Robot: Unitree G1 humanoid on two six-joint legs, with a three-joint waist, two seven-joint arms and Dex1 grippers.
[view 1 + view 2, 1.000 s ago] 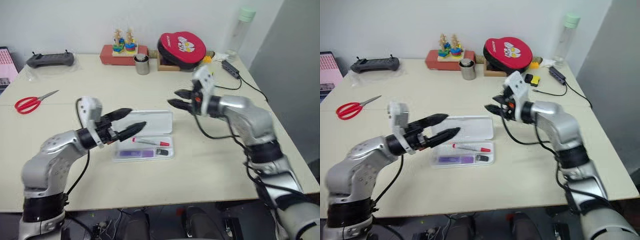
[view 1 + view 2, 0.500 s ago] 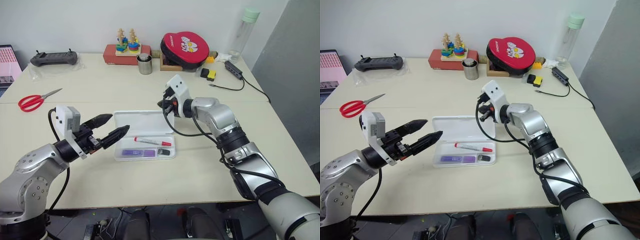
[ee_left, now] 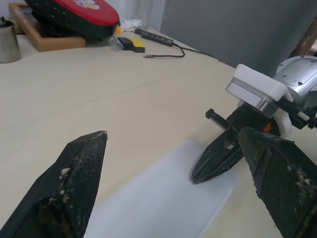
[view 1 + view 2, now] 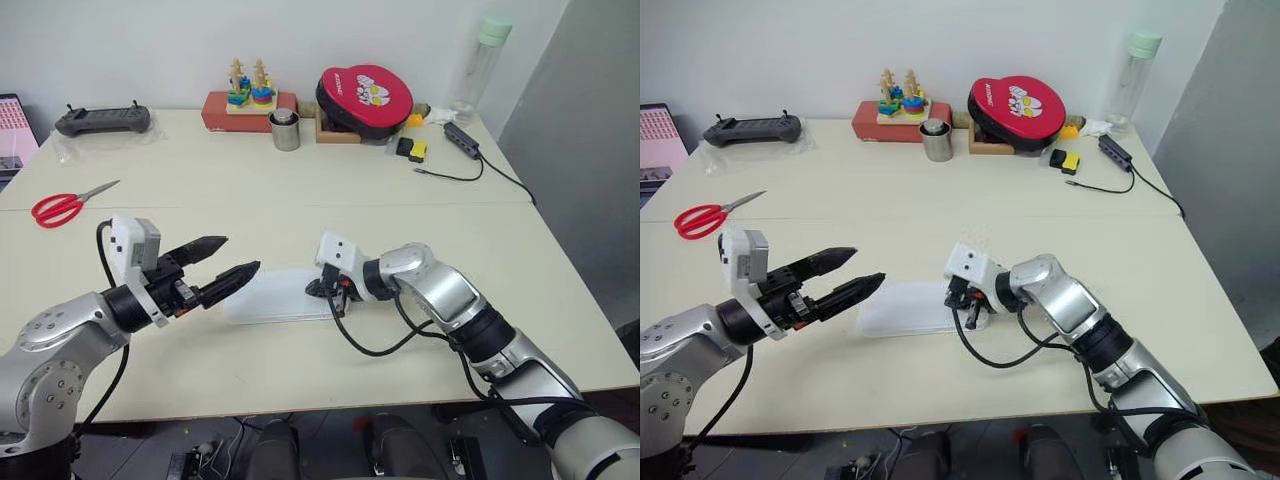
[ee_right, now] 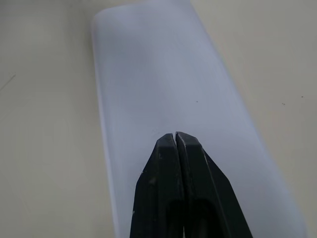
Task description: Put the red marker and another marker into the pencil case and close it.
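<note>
The white pencil case [image 4: 268,299] lies flat in front of me with its lid down. The red marker and the other marker are hidden inside it. My right gripper [image 4: 318,291] is shut with nothing held, and its tips press on the right end of the lid [image 5: 163,74]. My left gripper [image 4: 237,256] hovers open just left of the case, pointing toward it and a little above the table. In the left wrist view the right gripper's black fingers [image 3: 218,154] rest on the case [image 3: 163,203].
Red-handled scissors [image 4: 62,206] lie at the far left. Along the back edge stand a black controller [image 4: 103,120], a red box with a stacking toy [image 4: 240,106], a metal cup [image 4: 285,131], a red pouch [image 4: 364,96] and a bottle [image 4: 478,66]. A cable and power strip [image 4: 466,141] run along the right.
The right gripper swung down and toward me, and the case's lid, open before, now lies shut over the markers. The left gripper stayed open and drew back slightly.
</note>
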